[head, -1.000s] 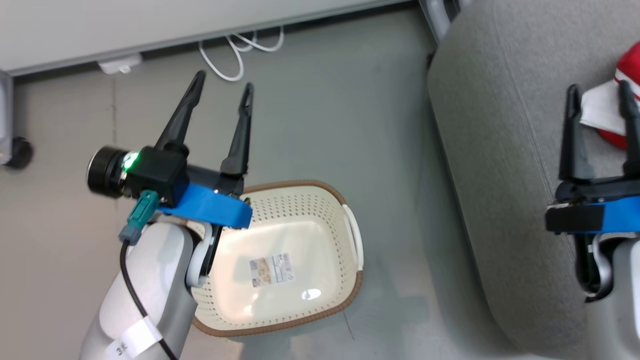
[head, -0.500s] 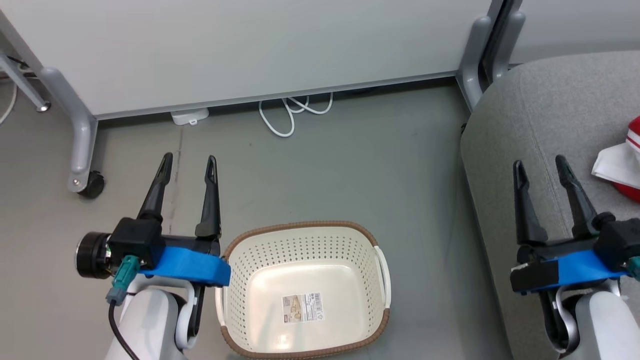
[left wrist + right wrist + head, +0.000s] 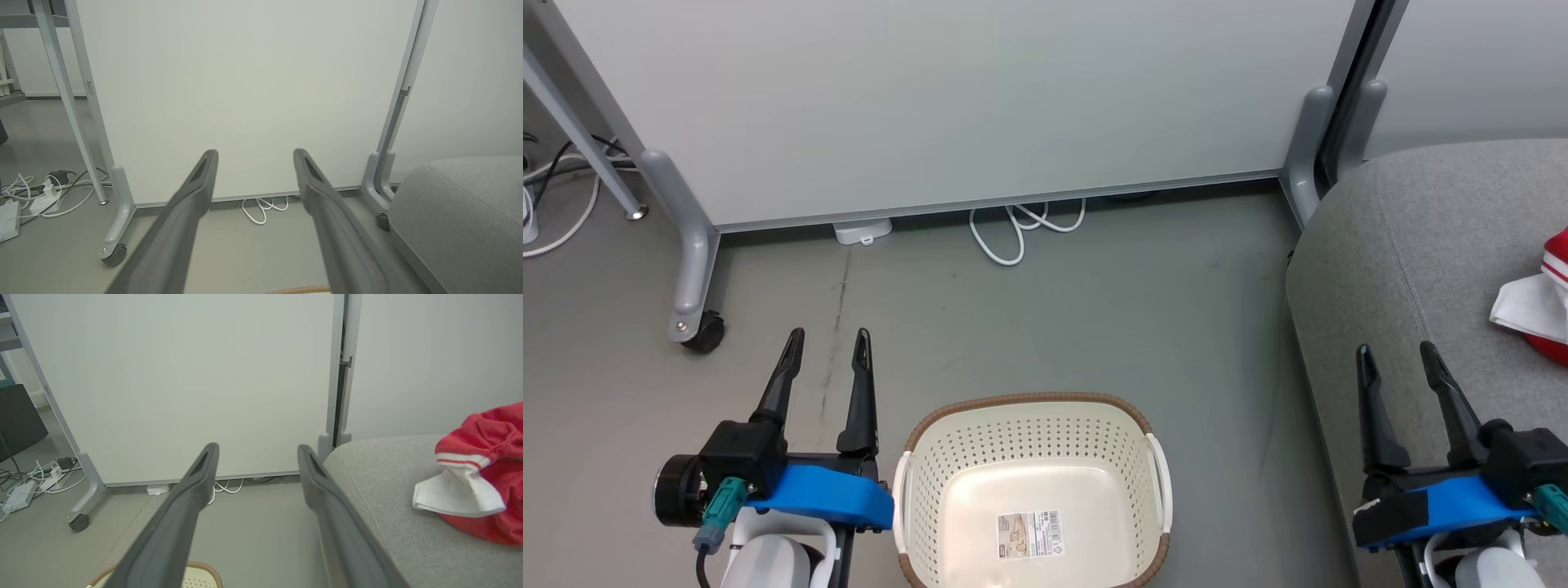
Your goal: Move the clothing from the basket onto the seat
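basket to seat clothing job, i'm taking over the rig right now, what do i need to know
Left gripper: open, holding nothing, beside the basket.
Right gripper: open, holding nothing, over the seat.
Clothing: lying on the seat, at the head view's right edge.
Basket: on the floor; the part in view holds only a label.
Done: the move looks complete. Left: likely nothing.

left gripper (image 3: 827, 336): low left, fingers up, spread, empty | right gripper (image 3: 1396, 354): low right, fingers up, spread, empty | forearms pale, blue wrist mounts
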